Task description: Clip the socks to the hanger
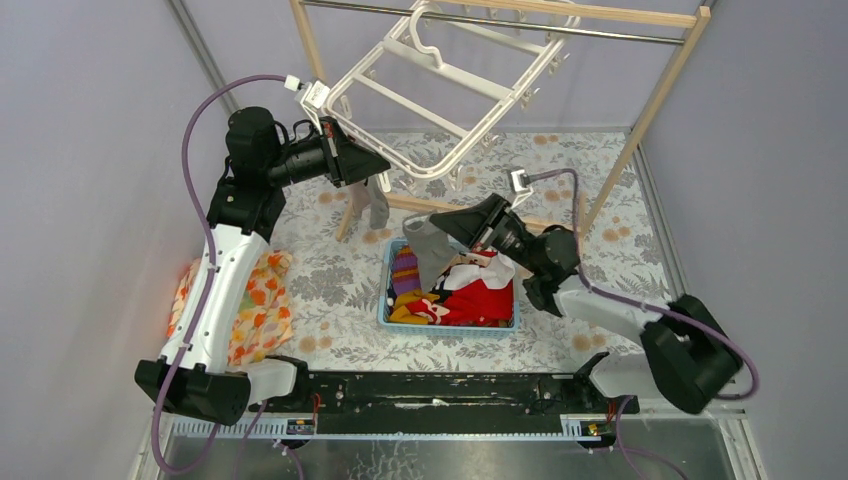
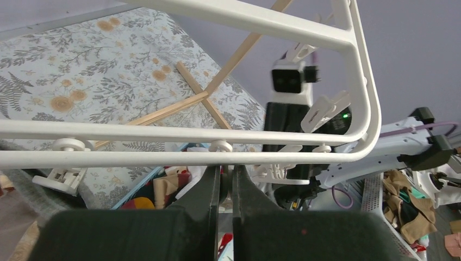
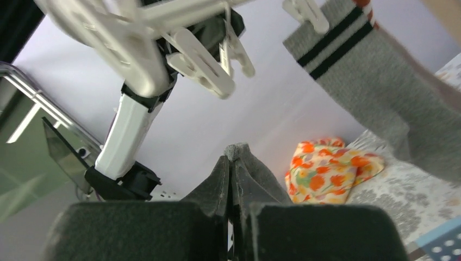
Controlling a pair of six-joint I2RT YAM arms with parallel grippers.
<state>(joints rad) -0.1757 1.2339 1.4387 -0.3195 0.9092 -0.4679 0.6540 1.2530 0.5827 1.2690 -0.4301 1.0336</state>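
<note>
From above, the hanger (image 1: 447,80) hangs tilted from the wooden rack (image 1: 650,110), with its near-left corner dipped toward the left gripper (image 1: 372,166). Clipped socks (image 1: 378,203) dangle just below that corner. The right gripper (image 1: 442,222) is over the blue basket (image 1: 450,326) on the bench (image 1: 330,270). A grey held sock (image 1: 430,255) droops from it, its long axis pointing down into the basket. The frame's near edge lies up and away from these jaws, and the right arm is the nearer one to carry the sock there.

In the left wrist view, the left gripper (image 2: 225,175) has its jaws almost together. Their tips are tucked against the underside of the hanger's near rail (image 2: 163,133), apparently pinching it to steady the frame. What lies between them is hidden.

In the right wrist view, the right gripper (image 3: 231,166) has its jaws clamped on the held sock (image 3: 242,151), with a fold poking out past the tips. A free clip (image 3: 201,65) hangs above and slightly left of that fold, apart from it. To the right a black-striped sock (image 3: 353,70) is already pegged. I judge the next move to be a lift up and leftward into that clip.
</note>
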